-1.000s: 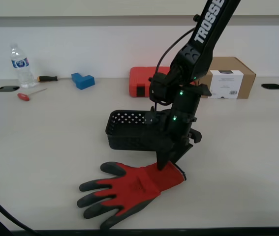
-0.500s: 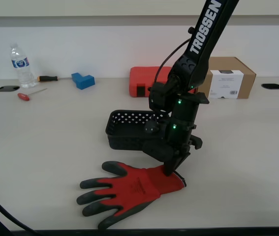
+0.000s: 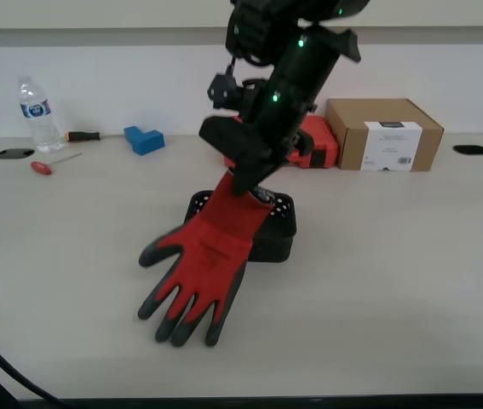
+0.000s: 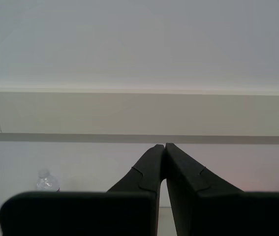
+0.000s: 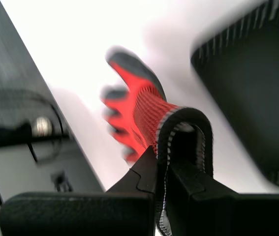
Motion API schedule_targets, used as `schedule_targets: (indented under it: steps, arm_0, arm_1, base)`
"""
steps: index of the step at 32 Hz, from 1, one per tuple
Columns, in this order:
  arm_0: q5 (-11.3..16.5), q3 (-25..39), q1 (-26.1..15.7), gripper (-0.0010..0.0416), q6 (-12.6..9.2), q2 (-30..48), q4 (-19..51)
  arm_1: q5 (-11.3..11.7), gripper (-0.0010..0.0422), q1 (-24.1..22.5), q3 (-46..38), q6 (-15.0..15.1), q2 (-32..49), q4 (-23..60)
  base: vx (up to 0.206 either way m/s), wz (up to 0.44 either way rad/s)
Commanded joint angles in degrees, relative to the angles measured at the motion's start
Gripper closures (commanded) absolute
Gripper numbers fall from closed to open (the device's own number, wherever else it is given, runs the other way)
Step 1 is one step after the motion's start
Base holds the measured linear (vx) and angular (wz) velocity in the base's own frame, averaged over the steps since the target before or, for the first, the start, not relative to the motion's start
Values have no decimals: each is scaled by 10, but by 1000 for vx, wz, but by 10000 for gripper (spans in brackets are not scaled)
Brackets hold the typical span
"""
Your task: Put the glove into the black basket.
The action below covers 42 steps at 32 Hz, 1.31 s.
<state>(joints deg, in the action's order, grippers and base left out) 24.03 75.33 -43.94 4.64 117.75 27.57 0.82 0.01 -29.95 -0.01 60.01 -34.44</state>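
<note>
My first gripper (image 3: 243, 186) is shut on the cuff of the red glove (image 3: 203, 256) and holds it up in the air. The glove hangs tilted, with its grey fingers pointing down toward the table's front. In the first wrist view the dark-edged cuff (image 5: 183, 128) is pinched between the jaws of my first gripper (image 5: 161, 152). The black basket (image 3: 279, 230) stands on the table just behind the hanging glove, partly hidden by it. It also shows in the first wrist view (image 5: 247, 98). My second gripper (image 4: 165, 146) is shut and empty, pointing at the wall. It is out of the exterior view.
A red tool case (image 3: 318, 141) and a brown cardboard box (image 3: 383, 134) stand at the table's back. A blue block (image 3: 143, 139), a water bottle (image 3: 35, 115) and two screwdrivers (image 3: 49, 164) lie at the back on the exterior view's left.
My first gripper closed on the cuff and lifted the glove off the table. It moved up and toward the exterior view's left, and the glove now hangs in front of the basket.
</note>
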Motion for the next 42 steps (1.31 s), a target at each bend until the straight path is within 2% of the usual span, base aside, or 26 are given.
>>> schedule_targets:
  steps: [1,7,9,11,13,14,19,20,24,36,38,42]
  arm_0:
    - [1,18,-1,407,-3,0,2]
    - [3,109,0,407,-1,0,62]
    - [-18,162,1,407,7,0,103]
    - [-63,194,1,407,21,0,134]
    - [-87,206,5,407,22,0,145]
    - [-89,206,13,407,23,0,146]
    - [-89,203,53,407,25,0,145]
    - [-91,202,69,407,33,0,143]
    - [-93,191,92,407,48,26,130]
    - [-70,189,86,407,53,165,123]
    - [-70,188,84,407,63,178,122]
    - [-76,189,68,407,66,178,107]
  arm_1:
    - [0,412,0,0,0,0,-4]
    - [0,412,0,0,0,0,-3]
    - [0,412,0,0,0,0,-3]
    - [0,412,0,0,0,0,-3]
    - [0,412,0,0,0,0,-3]
    - [0,412,0,0,0,0,-3]
    - [0,412,0,0,0,0,-4]
    - [0,412,0,0,0,0,-3]
    - [0,412,0,0,0,0,-3]
    - [0,412,0,0,0,0,-4]
    - [0,412,0,0,0,0,-2]
    - [0,412,0,0,0,0,-3]
  base:
    - [0,0]
    - [0,0]
    - [0,0]
    - [0,0]
    - [0,0]
    - [0,0]
    - [0,0]
    - [0,0]
    - [0,0]
    - [0,0]
    - [0,0]
    - [0,0]
